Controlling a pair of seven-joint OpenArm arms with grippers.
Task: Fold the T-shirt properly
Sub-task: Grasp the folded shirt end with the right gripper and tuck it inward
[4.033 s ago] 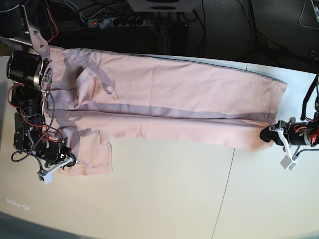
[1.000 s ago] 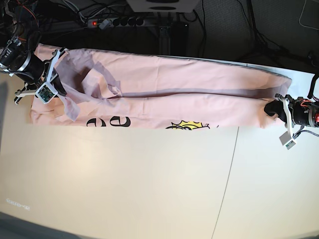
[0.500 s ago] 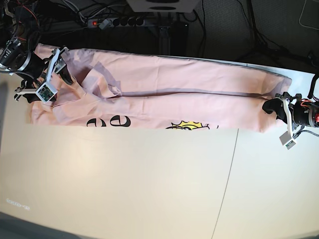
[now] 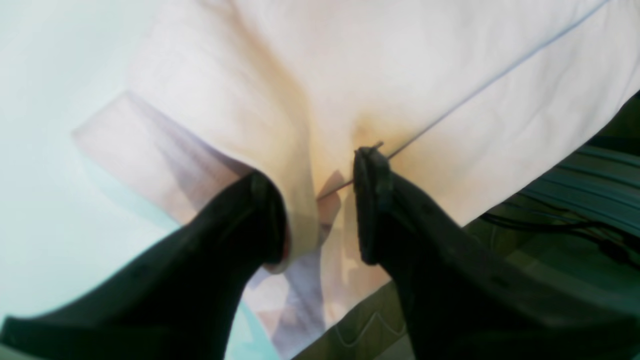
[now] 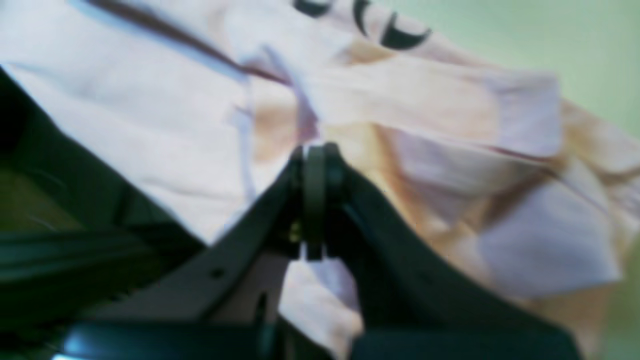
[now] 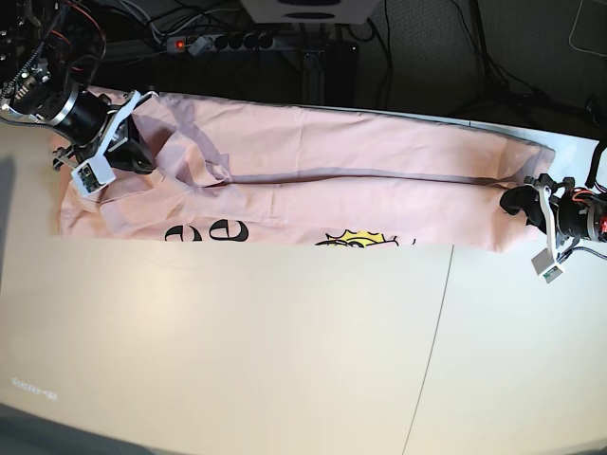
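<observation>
While T-shirt (image 6: 313,190) lies folded lengthwise, left pincer (image 4: 320,200) apart, right pincer (image 5: 314,200) pinched, seemingly empty.

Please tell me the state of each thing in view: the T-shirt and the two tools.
T-shirt: folded lengthwise into a long band on the table, lettering partly showing.
Left tool: open, fingers astride the shirt's edge.
Right tool: shut, over the shirt.

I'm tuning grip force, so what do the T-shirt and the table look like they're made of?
T-shirt: soft woven or knit cloth, probably cotton, matte pale pink; it creases, drapes in folds and shows a stitched hem.
Table: hard, smooth cream board, likely laminate, with a slight sheen and a thin seam between panels.
</observation>
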